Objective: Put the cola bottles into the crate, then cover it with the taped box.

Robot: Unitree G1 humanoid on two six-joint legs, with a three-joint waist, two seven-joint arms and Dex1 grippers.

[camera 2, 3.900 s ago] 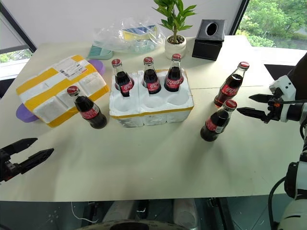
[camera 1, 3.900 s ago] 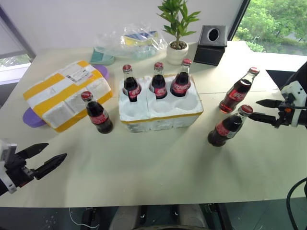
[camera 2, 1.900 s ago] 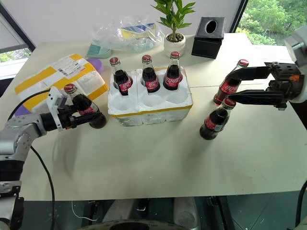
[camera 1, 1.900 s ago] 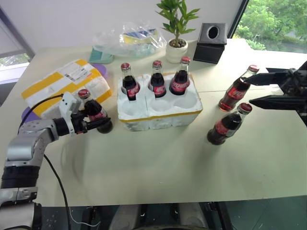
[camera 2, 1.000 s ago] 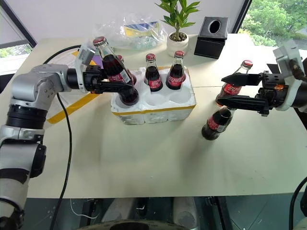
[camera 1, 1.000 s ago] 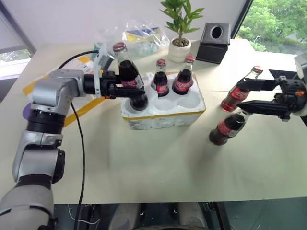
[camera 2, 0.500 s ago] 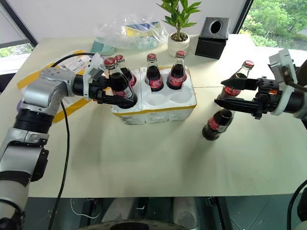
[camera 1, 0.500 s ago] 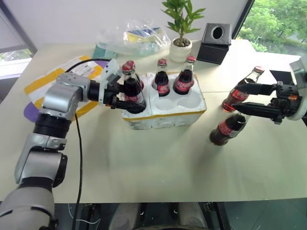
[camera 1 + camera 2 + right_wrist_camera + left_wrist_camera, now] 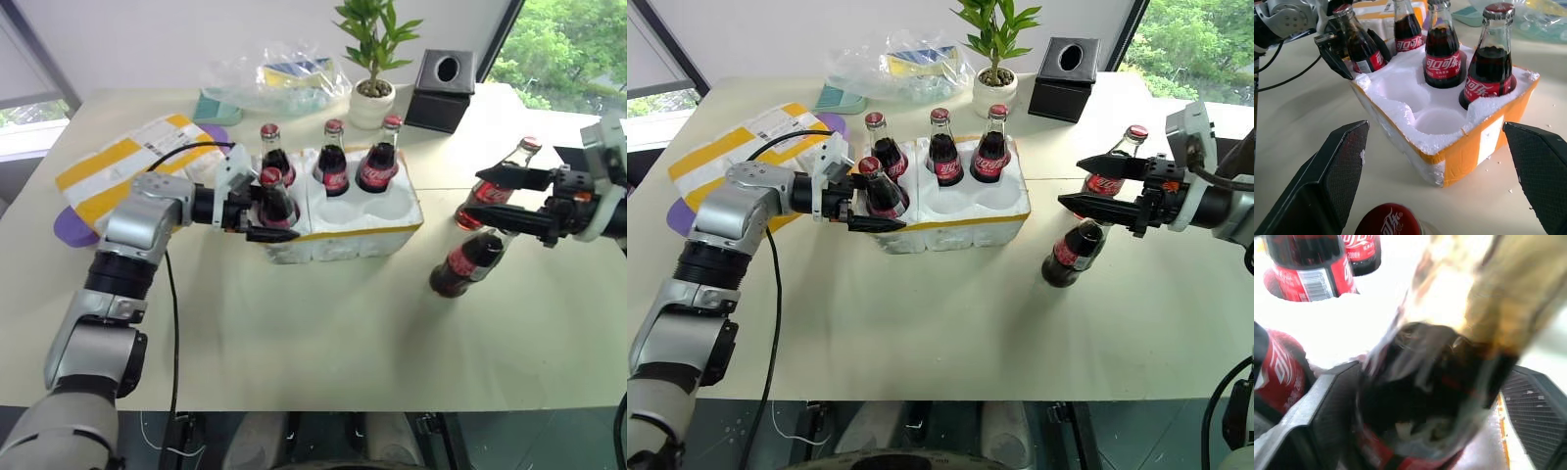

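A pale cream rectangular table (image 9: 323,333) carries everything. Near its centre sits a white foam crate with a yellow tape band (image 9: 338,235). At nine o'clock lies a yellow-taped white foam box (image 9: 122,166). At three o'clock stand two dark glass cola bottles with red caps (image 9: 468,262). At twelve o'clock are a crumpled clear plastic bag (image 9: 274,73), a small white-potted green plant (image 9: 373,93) and a black cube tissue box (image 9: 441,78).

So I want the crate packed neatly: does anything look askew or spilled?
No spill. The bottle between the left gripper's open fingers leans in its front well; the three behind stand upright. Two bottles wait outside the crate.
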